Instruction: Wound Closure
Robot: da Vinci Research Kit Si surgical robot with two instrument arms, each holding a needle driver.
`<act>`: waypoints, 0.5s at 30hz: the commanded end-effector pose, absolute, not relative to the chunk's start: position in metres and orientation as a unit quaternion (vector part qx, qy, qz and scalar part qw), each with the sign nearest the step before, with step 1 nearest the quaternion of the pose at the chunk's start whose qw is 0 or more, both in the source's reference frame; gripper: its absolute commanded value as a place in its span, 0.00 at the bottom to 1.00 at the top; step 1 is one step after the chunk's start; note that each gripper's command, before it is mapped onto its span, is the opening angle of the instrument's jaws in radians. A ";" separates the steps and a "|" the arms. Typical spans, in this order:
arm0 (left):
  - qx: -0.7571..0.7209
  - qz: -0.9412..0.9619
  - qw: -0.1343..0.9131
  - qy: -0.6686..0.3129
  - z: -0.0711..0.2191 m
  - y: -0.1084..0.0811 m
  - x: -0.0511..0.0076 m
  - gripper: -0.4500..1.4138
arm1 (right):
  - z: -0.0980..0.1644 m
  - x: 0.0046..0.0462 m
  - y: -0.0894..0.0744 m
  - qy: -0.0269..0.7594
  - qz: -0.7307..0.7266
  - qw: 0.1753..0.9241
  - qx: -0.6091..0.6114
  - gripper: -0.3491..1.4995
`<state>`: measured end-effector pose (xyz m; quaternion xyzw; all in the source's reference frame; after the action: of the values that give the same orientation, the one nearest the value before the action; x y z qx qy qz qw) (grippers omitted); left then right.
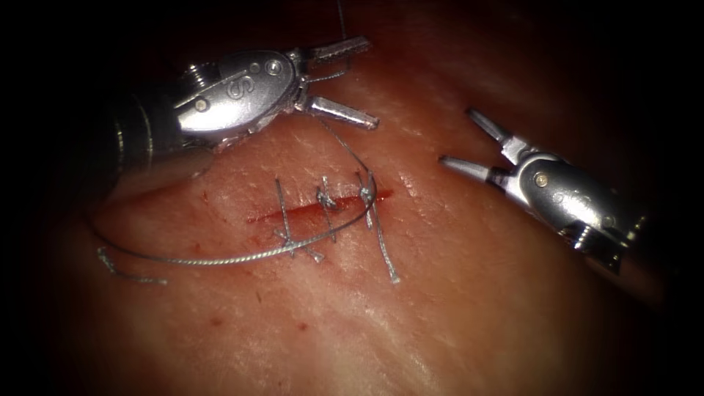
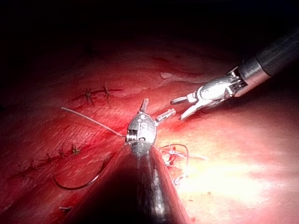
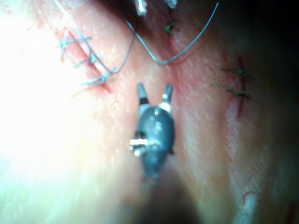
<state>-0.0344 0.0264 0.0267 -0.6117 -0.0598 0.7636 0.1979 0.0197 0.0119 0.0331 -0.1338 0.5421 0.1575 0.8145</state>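
Observation:
The cut (image 1: 323, 209) runs across the tissue (image 1: 455, 308) and carries three knotted stitches (image 1: 326, 198). My left tool (image 1: 339, 82) hovers above the cut with its jaws open, holding nothing. My right tool (image 1: 456, 138) stands to the right of the cut, jaws open and empty. The curved needle (image 1: 183, 260) lies flat on the tissue above the cut, behind the left tool, free of both tools. Thread (image 1: 370, 194) sweeps from below and left of the cut over the rightmost stitch and up towards the left tool. The left wrist view shows the left tool (image 2: 158, 107) and the needle (image 2: 79, 183). In the right wrist view, the right tool (image 3: 154, 91) is open.
Cut thread ends stick out below the stitches (image 1: 385, 253), and a loose piece (image 1: 125, 273) lies at the left. Red fluid marks the cut. Older stitched cuts (image 2: 93, 95) (image 3: 238, 88) lie further off on the tissue.

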 end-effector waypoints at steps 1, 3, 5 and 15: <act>-0.609 0.768 0.186 -0.067 0.026 0.026 -0.0359 0.47 | 0.033 0.0202 0.012 0.544 0.158 0.813 -0.134 0.47; -0.602 0.776 0.170 -0.082 0.025 0.024 -0.0371 0.46 | 0.033 0.0202 0.012 0.543 0.159 0.814 -0.132 0.47; -0.577 0.798 0.139 -0.109 0.024 0.021 -0.0391 0.42 | 0.033 0.0200 0.012 0.542 0.159 0.815 -0.131 0.46; -0.478 0.865 0.017 -0.151 0.026 0.018 -0.0418 0.40 | 0.033 0.0199 0.012 0.539 0.163 0.817 -0.126 0.46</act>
<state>-0.0414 0.0174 0.0263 -0.4630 -0.1560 0.8725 0.0026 0.0194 0.0109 0.0321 -0.1247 0.5377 0.1645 0.8175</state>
